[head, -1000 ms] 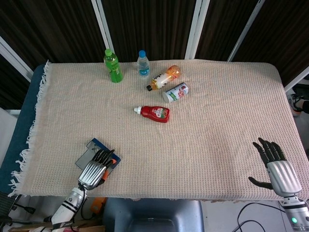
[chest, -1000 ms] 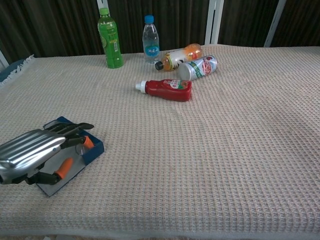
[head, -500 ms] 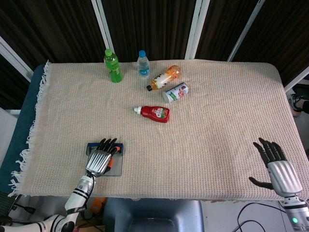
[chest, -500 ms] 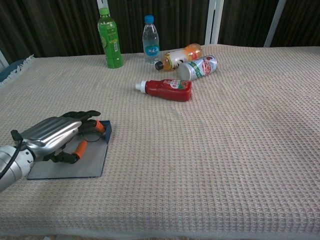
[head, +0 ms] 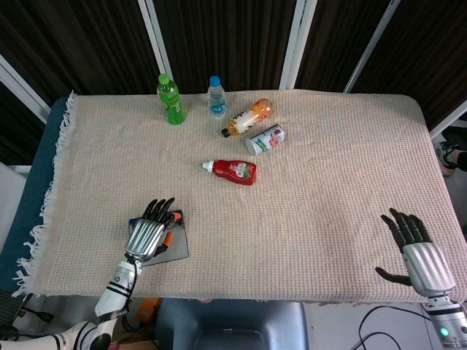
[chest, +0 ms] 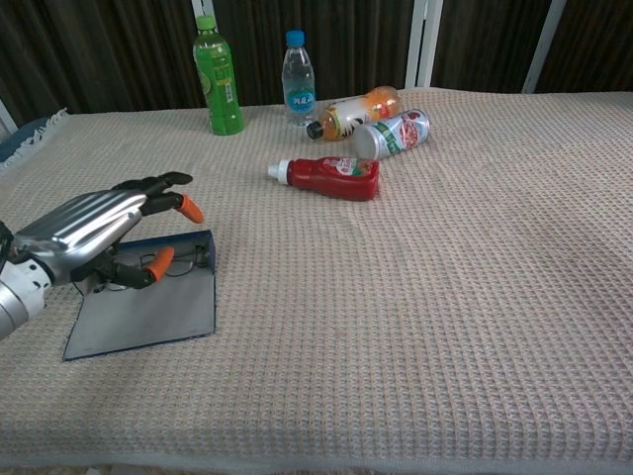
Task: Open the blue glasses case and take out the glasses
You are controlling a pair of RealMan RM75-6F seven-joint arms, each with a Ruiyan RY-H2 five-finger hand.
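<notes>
The blue glasses case (chest: pixel 148 309) lies open and flat at the front left of the table, its grey inside facing up; in the head view the case (head: pixel 176 245) shows partly under my hand. My left hand (chest: pixel 91 233) hovers over its far end and the thin-framed glasses (chest: pixel 158 263), which lie in the case. From above, the left hand (head: pixel 148 232) hides most of the glasses (head: pixel 168 238). My right hand (head: pixel 417 255) hovers at the table's front right corner, fingers spread, holding nothing.
A green bottle (head: pixel 171 100) and a water bottle (head: pixel 216 95) stand at the back. An orange drink bottle (head: pixel 248 117), a can (head: pixel 265 138) and a red ketchup bottle (head: pixel 233 170) lie near the middle. The woven cloth (head: pixel 328 182) covers the table.
The case has swung round and now lies flat. My left hand has risen off it toward the back, leaving the glasses in the case. The right hand has stayed put.
</notes>
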